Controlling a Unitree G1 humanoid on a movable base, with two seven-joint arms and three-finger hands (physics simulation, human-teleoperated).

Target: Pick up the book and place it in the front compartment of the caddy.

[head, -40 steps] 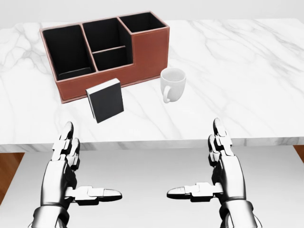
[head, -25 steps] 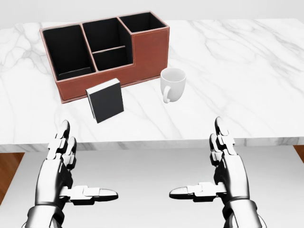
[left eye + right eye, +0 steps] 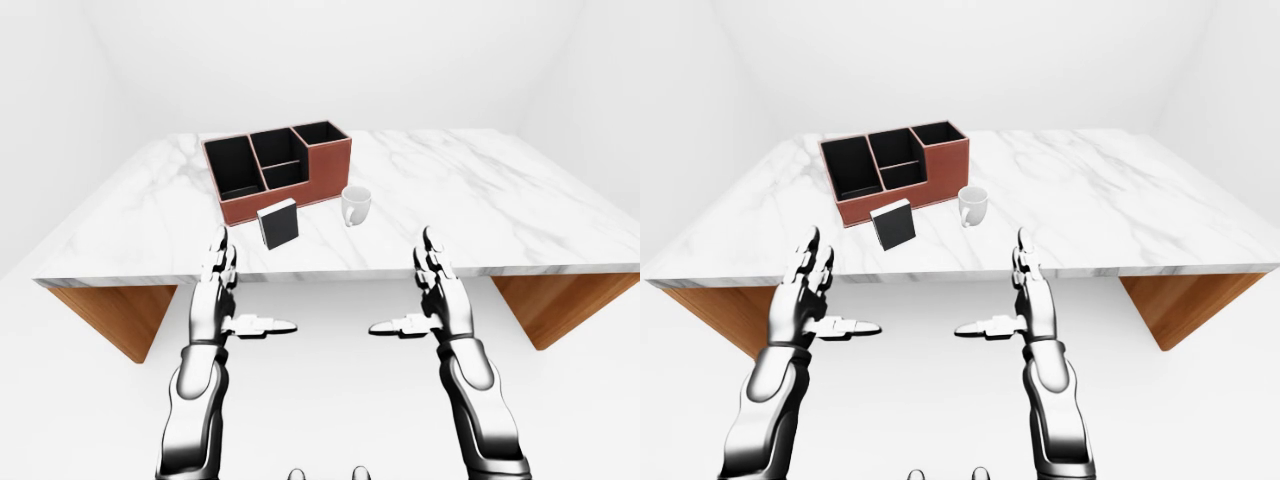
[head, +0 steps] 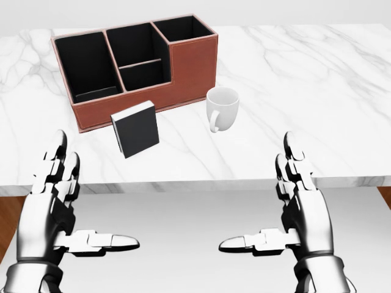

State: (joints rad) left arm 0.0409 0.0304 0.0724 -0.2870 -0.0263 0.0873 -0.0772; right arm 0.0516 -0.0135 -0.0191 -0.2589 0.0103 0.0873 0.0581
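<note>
Both hands hover below the near edge of the marble tabletop [image 4: 317, 79], neither over it nor touching anything. Left hand [image 4: 52, 207]: fingers spread, two pointing up, thumb stuck out sideways toward the middle. Right hand [image 4: 299, 210]: same posture mirrored, fingers spread, thumb pointing inward. Both empty. Reads as a ready stance, palms facing each other, likely so either hand can go in once a reach starts.

Book [image 4: 135, 128]: dark cover, pale page edge along the top, standing upright on the tabletop, tilted a little. It sits just below the caddy [image 4: 183, 67] in the head view; whether the two touch I cannot tell. Upright posture exposes both broad faces, which would suit a side-on pinch.

Caddy: brown outside, black inside, several open-top compartments. Its low wall faces the book, so the compartment behind that wall looks like the target; entry from above appears unobstructed.

White mug [image 4: 221, 108] stands near the book on its right and close to the caddy's lower right corner, handle turned toward the book. Judgement: it could crowd a right-hand approach; the left hand has the freer line.

Task not yet begun: book ungrasped.
</note>
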